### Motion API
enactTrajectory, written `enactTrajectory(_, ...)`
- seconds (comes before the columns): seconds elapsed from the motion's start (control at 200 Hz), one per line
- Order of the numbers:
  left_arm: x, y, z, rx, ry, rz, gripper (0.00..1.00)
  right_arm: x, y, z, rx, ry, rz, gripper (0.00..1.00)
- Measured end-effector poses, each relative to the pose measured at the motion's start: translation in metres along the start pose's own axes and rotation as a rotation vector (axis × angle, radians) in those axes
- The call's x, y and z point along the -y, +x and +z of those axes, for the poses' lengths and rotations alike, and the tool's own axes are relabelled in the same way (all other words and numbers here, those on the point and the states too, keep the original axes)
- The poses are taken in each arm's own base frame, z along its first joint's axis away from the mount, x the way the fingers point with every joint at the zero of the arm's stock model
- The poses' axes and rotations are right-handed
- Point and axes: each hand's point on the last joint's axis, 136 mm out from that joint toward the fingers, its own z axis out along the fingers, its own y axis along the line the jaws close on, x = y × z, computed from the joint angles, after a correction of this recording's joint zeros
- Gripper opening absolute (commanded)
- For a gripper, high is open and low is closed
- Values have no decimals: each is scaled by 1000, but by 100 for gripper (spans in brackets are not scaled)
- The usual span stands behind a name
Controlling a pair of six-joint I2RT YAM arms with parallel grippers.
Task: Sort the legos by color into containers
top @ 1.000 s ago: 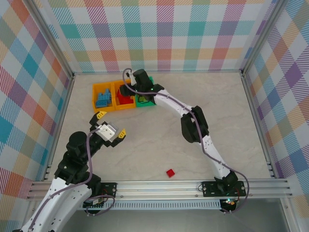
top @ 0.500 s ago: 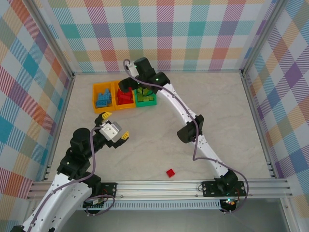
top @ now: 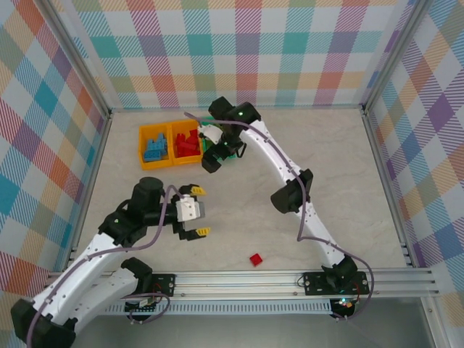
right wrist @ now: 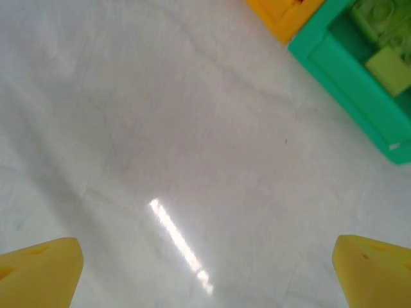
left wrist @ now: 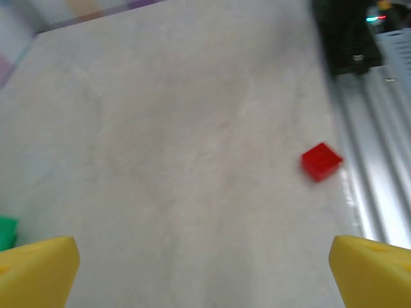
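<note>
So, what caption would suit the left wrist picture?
Left arm's open jaws face a red lego lying on the table.

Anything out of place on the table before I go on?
One red brick lies alone on the table near the front rail, far from the orange bin that holds the other red bricks. The left end effector is open and empty. Nothing else looks spilled or damaged.

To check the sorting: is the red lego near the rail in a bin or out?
Out. The red lego lies on the bare table, apart from the bins.
</note>
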Motion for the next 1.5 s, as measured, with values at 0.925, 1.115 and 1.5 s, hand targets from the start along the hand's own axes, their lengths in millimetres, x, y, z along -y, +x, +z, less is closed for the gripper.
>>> enactTrajectory(0.925, 111, 6, 148, -280, 183, -222, 100, -61, 238, -114, 338, 96, 413, 100)
enactTrajectory(1.115, 115, 27, 166, -368, 86, -347, 100, -33, 246, -126, 417, 219, 585, 100)
enactTrajectory(1.5, 119, 66, 197, -491, -43, -429, 62, -16, 253, -128, 476, 267, 700, 100)
